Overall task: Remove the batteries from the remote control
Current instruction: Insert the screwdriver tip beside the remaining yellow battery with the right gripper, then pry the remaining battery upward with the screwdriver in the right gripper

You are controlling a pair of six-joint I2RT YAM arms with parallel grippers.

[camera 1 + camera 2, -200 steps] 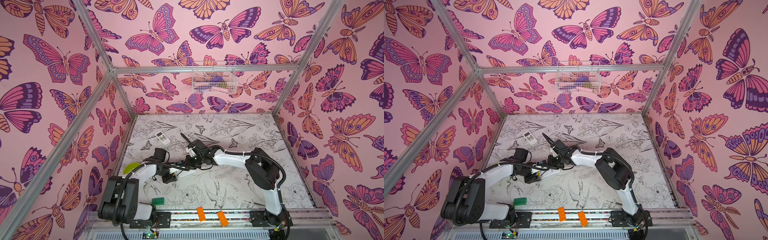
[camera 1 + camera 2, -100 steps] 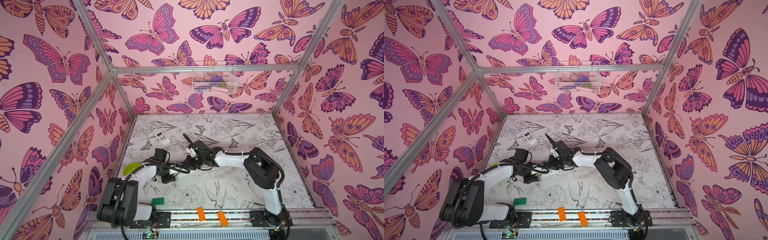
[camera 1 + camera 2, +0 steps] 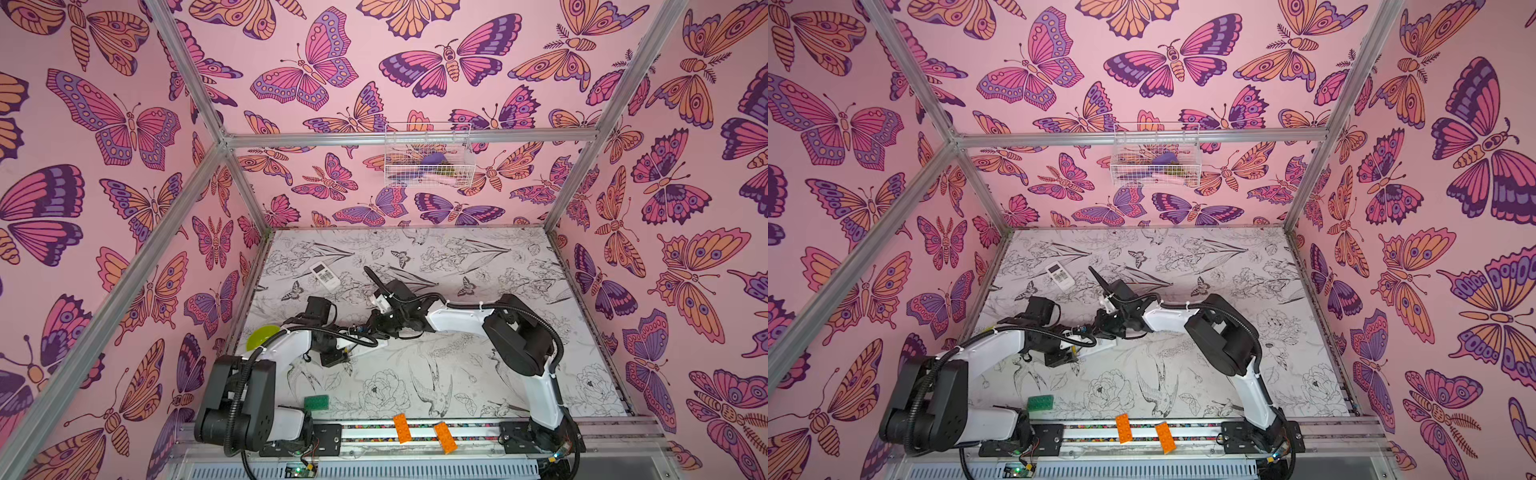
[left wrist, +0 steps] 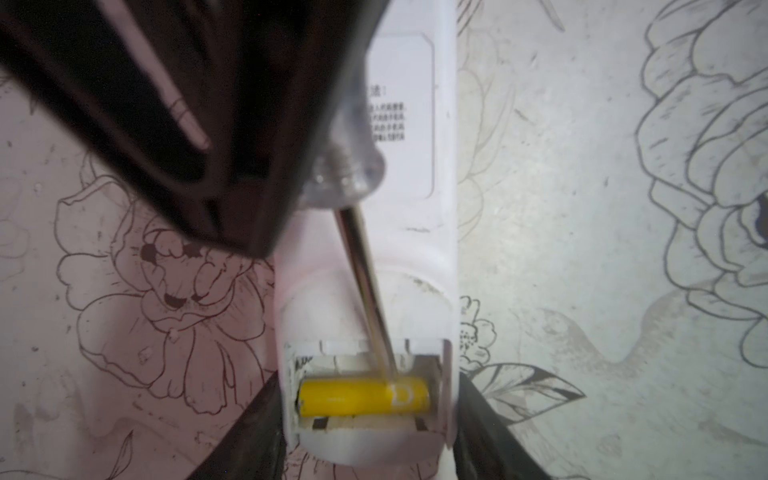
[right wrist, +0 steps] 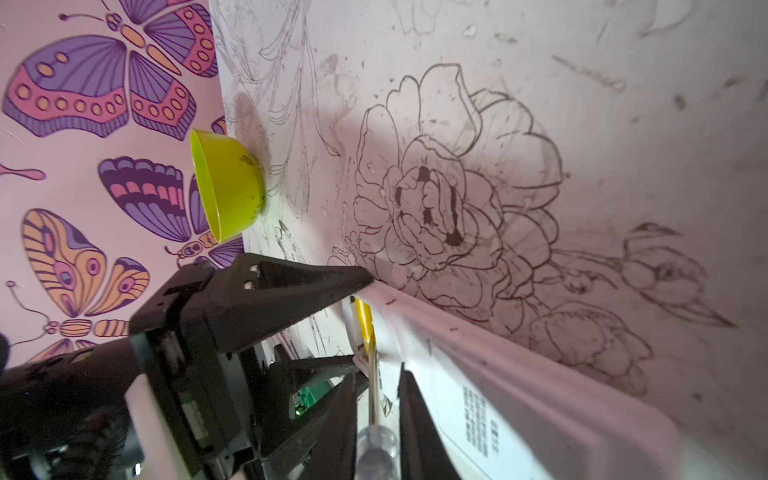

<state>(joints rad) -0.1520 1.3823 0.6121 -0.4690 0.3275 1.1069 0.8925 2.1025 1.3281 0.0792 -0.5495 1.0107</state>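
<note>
From the left wrist camera: a white remote, back side up, battery bay uncovered at its rounded end. Lying crosswise in that bay, one yellow battery. No other battery made out in any view. Clamped on that same end, the left gripper, black fingers pressed against both flanks of the casing. Pinched tight in the right gripper, a clear-handled screwdriver, steel shaft slanting down over the remote's back, tip touching the battery near its marked end.

In both top views, the two wrists meeting a little toward 9 o'clock from the middle of the table. From that meeting point:
- At 11 o'clock, well apart: a second white remote, display up.
- At 9 o'clock, by the side wall: a lime-green bowl, partly behind the left arm.
- At 7 o'clock: a green studded block.
- At 5 o'clock, on the front rail: two orange bricks.
- At 12 o'clock, high on the back wall: a white wire basket.
</note>
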